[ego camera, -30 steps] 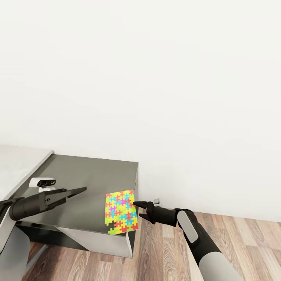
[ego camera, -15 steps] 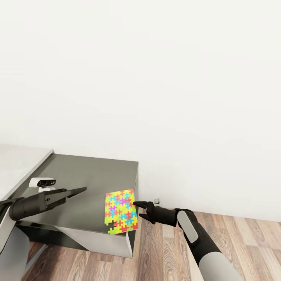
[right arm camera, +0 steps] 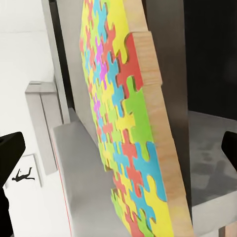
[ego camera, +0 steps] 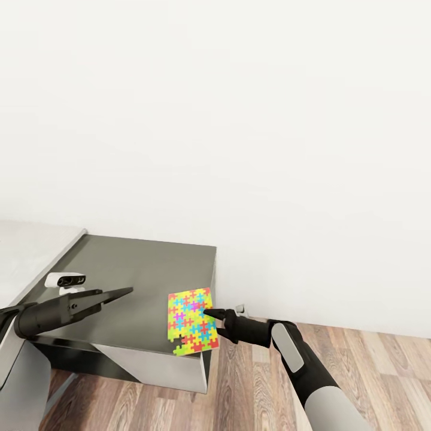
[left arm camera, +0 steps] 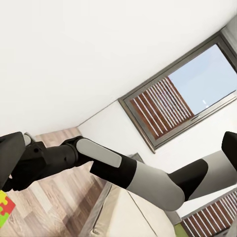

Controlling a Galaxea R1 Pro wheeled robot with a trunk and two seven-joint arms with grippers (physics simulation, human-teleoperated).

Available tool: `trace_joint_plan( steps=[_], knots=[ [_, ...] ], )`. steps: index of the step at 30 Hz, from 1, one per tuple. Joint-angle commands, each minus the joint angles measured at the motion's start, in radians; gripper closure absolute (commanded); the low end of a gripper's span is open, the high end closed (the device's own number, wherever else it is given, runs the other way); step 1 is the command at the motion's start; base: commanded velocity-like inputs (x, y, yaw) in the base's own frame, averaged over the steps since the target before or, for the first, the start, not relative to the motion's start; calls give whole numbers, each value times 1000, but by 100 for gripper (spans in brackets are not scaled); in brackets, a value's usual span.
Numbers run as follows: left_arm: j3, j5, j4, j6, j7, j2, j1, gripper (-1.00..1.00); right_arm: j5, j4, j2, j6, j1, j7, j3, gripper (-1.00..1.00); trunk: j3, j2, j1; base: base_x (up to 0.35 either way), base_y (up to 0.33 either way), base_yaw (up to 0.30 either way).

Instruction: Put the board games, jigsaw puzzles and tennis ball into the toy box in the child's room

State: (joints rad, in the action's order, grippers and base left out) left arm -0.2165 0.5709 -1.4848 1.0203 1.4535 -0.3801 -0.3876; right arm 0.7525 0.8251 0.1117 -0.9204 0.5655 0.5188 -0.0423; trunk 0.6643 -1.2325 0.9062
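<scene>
Thin multicolour jigsaw puzzle panel (ego camera: 193, 321) lies at the dark grey table top's (ego camera: 131, 269) front right corner, overhanging the edge. Right gripper (ego camera: 211, 317) open, fingertips at the panel's right edge. Left gripper (ego camera: 123, 293) above the top; closure indeterminate. Right wrist view adds the panel's wooden edge (right arm camera: 163, 123).

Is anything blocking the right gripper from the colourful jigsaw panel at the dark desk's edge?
Nothing visible does. The right gripper is right beside the multicolour jigsaw puzzle panel at the dark grey desk top's corner, jaws open around its edge.
</scene>
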Motion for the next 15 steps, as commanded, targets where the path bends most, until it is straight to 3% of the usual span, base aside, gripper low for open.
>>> trace_joint_plan(
  steps=[1,15],
  knots=[
    [0,1,0,11,2,0,0,-100,-4,0,0,-3,1,4,1,-100,1,-1,0,-2,10,0],
    [0,1,0,10,2,0,0,-100,-4,0,2,-4,1,4,1,-100,1,-1,0,-23,59,0]
  ],
)
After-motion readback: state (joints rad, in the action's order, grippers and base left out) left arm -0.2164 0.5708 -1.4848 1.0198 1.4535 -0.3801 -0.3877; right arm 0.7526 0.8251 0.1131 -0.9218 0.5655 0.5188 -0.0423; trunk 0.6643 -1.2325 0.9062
